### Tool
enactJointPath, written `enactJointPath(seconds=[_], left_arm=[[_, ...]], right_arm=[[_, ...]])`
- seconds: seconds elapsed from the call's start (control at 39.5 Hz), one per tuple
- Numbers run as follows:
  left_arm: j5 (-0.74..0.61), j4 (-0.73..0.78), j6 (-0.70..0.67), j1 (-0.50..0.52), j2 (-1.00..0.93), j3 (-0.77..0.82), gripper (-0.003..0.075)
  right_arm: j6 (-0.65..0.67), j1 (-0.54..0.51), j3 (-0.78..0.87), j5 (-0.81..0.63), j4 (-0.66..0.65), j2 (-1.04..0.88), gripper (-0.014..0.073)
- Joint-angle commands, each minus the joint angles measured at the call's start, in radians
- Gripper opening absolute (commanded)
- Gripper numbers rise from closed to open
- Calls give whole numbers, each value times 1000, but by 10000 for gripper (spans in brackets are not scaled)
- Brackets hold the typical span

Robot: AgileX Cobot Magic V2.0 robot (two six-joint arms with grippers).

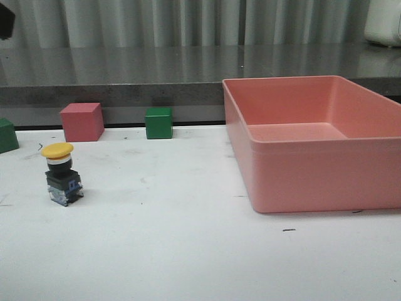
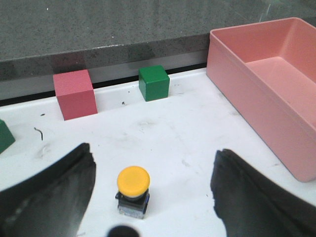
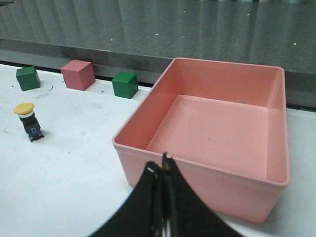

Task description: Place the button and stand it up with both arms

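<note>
Nearest the robot, on the white table (image 1: pixel 188 251), bare surface w/ a few dark scuffs. Further in, left side: button (image 1: pixel 61 174) stands upright on its black base, yellow cap on top, silver collar under it; nothing touching it. Left wrist view looks down on it: left gripper (image 2: pixel 153 190) is spread wide, one finger (image 2: pixel 54 197) either side of the button, both well clear, jaws holding nothing. Right gripper (image 3: pixel 163 182) has its fingers pressed together w/ nothing between them, hanging above the near wall of the pink bin (image 1: pixel 301 169). Neither gripper shows fully in front view.

Bin sits on the table's right half, open top, apart from the button. Its interior looks bare in right wrist view.

Back edge of table, L to R: green cube (image 1: pixel 7 135) partly cut by frame edge, pink cube (image 1: pixel 81 121), 2nd green cube (image 1: pixel 158 123). All three sit behind the button, apart from it and from each other. Beyond them a grey counter (image 1: pixel 125 72), then pale curtain (image 1: pixel 188 22).
</note>
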Motion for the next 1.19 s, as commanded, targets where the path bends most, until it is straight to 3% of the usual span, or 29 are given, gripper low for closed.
enactJointPath(seconds=[0.0,0.35,1.16], left_arm=[[52,-19,-11,-10,-82,-42,392],[169,-24,-11,-10,-313,-42,-21],[171,-25,-11,-10,-366,-40,-20]], right_arm=[[-10,-6,-26,-90,-18,8,-62],[-10,-6,-26,-90,-18,8,-62],[-10,-6,-26,-90,-18,8,-62]])
